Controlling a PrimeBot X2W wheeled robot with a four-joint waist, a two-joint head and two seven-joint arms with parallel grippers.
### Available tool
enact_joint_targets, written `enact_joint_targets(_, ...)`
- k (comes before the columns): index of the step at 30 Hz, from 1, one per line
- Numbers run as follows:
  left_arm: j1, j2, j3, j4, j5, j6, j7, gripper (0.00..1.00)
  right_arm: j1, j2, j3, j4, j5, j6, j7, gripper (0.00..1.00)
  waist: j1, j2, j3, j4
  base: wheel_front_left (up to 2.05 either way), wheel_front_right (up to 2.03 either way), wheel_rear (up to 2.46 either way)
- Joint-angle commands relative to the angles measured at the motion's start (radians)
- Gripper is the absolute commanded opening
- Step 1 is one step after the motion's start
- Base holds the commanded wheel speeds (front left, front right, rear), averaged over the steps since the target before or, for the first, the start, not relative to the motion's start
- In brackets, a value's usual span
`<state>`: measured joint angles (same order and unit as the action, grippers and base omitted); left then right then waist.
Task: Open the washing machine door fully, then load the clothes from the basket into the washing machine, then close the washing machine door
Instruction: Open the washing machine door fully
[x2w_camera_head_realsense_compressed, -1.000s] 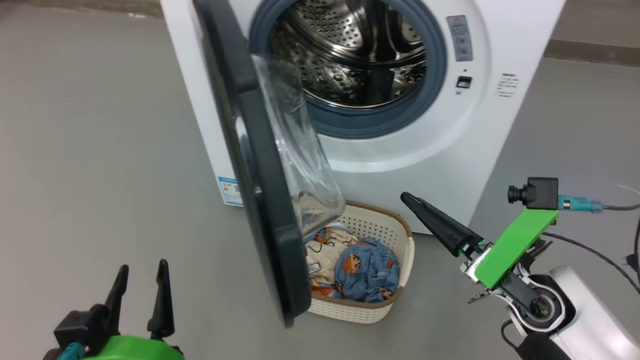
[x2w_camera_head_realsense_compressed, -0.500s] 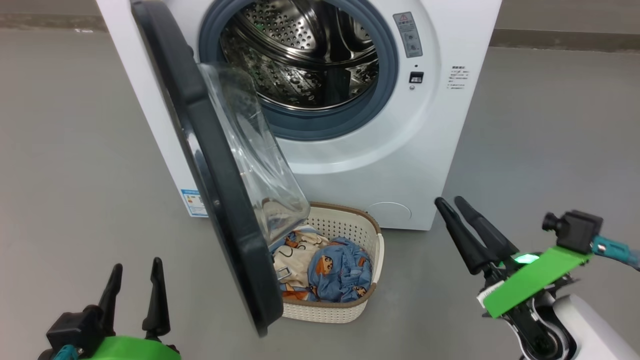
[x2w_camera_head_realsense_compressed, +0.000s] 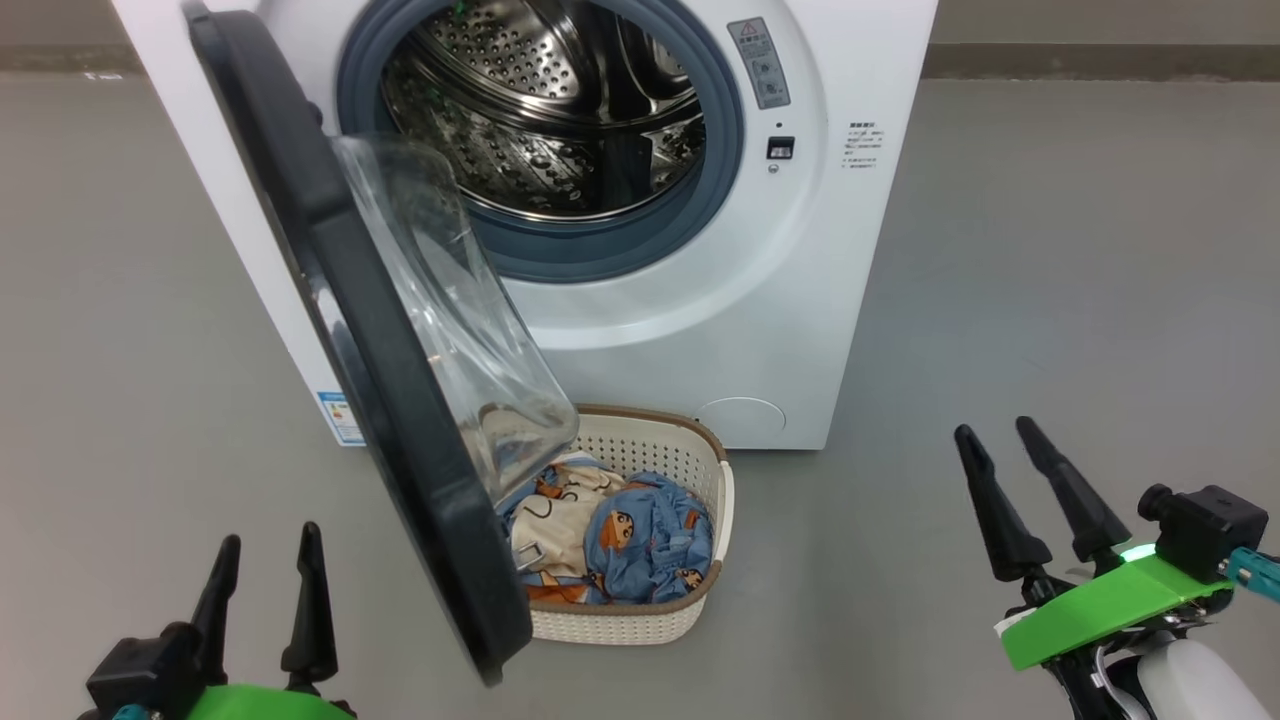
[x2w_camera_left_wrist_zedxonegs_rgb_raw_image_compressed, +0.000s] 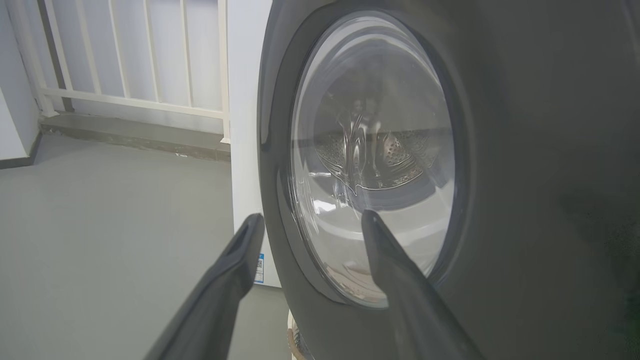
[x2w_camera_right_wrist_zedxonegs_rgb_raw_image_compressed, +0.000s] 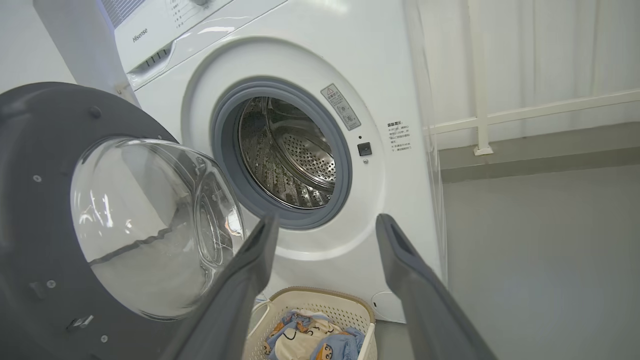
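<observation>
Brand name "Hisense" (x2w_camera_right_wrist_zedxonegs_rgb_raw_image_compressed: 140, 35) on washing machine (x2w_camera_right_wrist_zedxonegs_rgb_raw_image_compressed: 310, 55) control panel, up-left of drum opening (x2w_camera_right_wrist_zedxonegs_rgb_raw_image_compressed: 285, 150). Warning label (x2w_camera_right_wrist_zedxonegs_rgb_raw_image_compressed: 340, 106) with triangle sign, right of opening: wording illegible. Small print block (x2w_camera_right_wrist_zedxonegs_rgb_raw_image_compressed: 398, 136) further right and blue sticker (x2w_camera_head_realsense_compressed: 340, 418) low left: unreadable.

head looks down; both wrists face washing machine door (x2w_camera_head_realsense_compressed: 455, 560), left closest.

Basket (x2w_camera_head_realsense_compressed: 620, 625) sits before the washing machine (x2w_camera_head_realsense_compressed: 800, 320), clothes (x2w_camera_head_realsense_compressed: 640, 535) in it; door (x2w_camera_head_realsense_compressed: 390, 420) juts out, apparently over its left end
</observation>
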<state>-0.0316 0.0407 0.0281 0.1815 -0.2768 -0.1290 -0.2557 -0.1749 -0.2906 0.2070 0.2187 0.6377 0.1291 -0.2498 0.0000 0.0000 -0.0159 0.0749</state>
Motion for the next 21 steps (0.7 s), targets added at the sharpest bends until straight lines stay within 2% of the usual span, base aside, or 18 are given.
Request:
enact_joint_targets(1, -0.010, 0.013, 0.036, -0.031, 0.007, 0.000, -0.006, 1.00, 0.004, 0.002, 0.000, -0.031, -0.033, 0.002, -0.011, 1.00, 0.0000, 0.0000, 0.004, -0.005, 0.00, 0.00, 0.00)
enact_joint_targets(9, -0.012, 0.012, 0.036, -0.032, 0.012, -0.001, -0.006, 1.00, 0.040, 0.073, -0.079, -0.014, -0.241, 0.002, -0.012, 1.00, 0.0000, 0.0000, 0.007, -0.009, 0.00, 0.00, 0.00)
enact_joint_targets(21, -0.025, 0.011, 0.024, -0.024, 0.025, -0.001, -0.006, 1.00, 0.047, 0.109, -0.133, 0.008, -0.316, 0.002, -0.012, 1.00, 0.0000, 0.0000, 0.008, 0.008, 0.00, 0.00, 0.00)
